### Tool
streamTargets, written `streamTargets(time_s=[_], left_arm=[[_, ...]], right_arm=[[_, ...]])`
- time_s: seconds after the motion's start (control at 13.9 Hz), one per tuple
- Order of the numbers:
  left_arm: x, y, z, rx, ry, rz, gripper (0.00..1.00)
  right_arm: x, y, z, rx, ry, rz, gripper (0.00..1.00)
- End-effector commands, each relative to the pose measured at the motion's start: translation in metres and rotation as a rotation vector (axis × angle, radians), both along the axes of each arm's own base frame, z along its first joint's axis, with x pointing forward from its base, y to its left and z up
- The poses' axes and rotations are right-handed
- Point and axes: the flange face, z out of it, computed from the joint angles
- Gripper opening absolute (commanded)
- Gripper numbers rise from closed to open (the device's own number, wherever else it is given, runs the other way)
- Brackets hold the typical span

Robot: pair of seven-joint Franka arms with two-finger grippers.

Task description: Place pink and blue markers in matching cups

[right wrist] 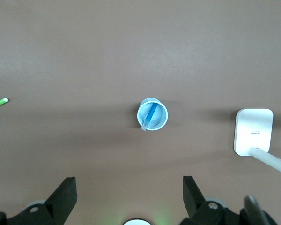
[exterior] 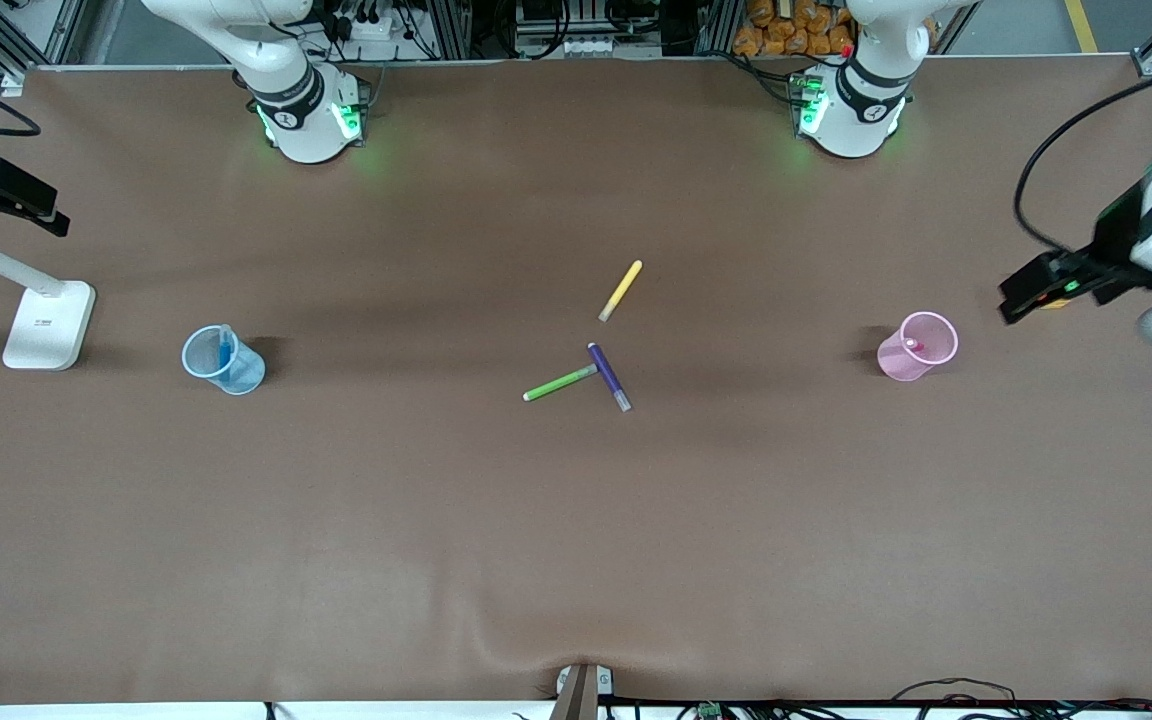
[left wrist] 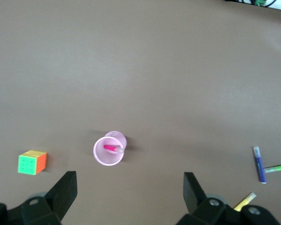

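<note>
The light blue cup [exterior: 223,360] stands toward the right arm's end of the table with the blue marker [exterior: 225,348] upright in it. Both show in the right wrist view, the cup [right wrist: 153,115] and the marker [right wrist: 150,115]. The light pink cup [exterior: 917,346] stands toward the left arm's end with the pink marker [exterior: 913,345] in it. They also show in the left wrist view, the cup [left wrist: 109,149] and the marker [left wrist: 112,148]. My left gripper [left wrist: 129,180] is open and empty, high over the table beside the pink cup. My right gripper [right wrist: 129,183] is open and empty, high above the table near the blue cup.
A yellow pen [exterior: 621,290], a green pen [exterior: 561,383] and a purple pen [exterior: 609,377] lie mid-table. A colourful puzzle cube [left wrist: 32,162] sits beside the pink cup. A white stand base [exterior: 48,325] is at the right arm's end.
</note>
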Motion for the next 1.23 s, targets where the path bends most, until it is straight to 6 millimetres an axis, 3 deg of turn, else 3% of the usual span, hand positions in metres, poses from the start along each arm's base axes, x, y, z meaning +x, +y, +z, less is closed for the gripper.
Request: streamTargets(time_s=[0.0, 0.22, 0.43, 0.5, 0.87, 1.15], left_arm=[[-0.032, 0.005, 0.001, 0.017, 0.016, 0.01, 1.0], [-0.068, 0.024, 0.002, -0.002, 0.038, -0.013, 1.0], [-0.1, 0.027, 0.001, 0.005, 0.047, -0.036, 1.0], [-0.104, 0.025, -0.002, 0.008, 0.054, -0.046, 1.0], [-0.107, 0.061, 0.005, -0.031, 0.072, -0.124, 1.0], [-0.105, 0.057, 0.015, -0.032, 0.056, -0.121, 1.0]], right_arm=[[-0.009, 0.002, 0.002, -0.006, -0.007, 0.014, 1.0], [-0.009, 0.002, 0.003, -0.006, -0.008, 0.014, 1.0], [-0.008, 0.0, 0.003, -0.006, -0.011, 0.009, 1.0], [-0.008, -0.001, 0.003, -0.006, -0.011, 0.008, 1.0], [-0.008, 0.001, 0.003, -0.006, -0.013, 0.012, 1.0], [-0.008, -0.001, 0.003, -0.006, -0.01, 0.008, 1.0]])
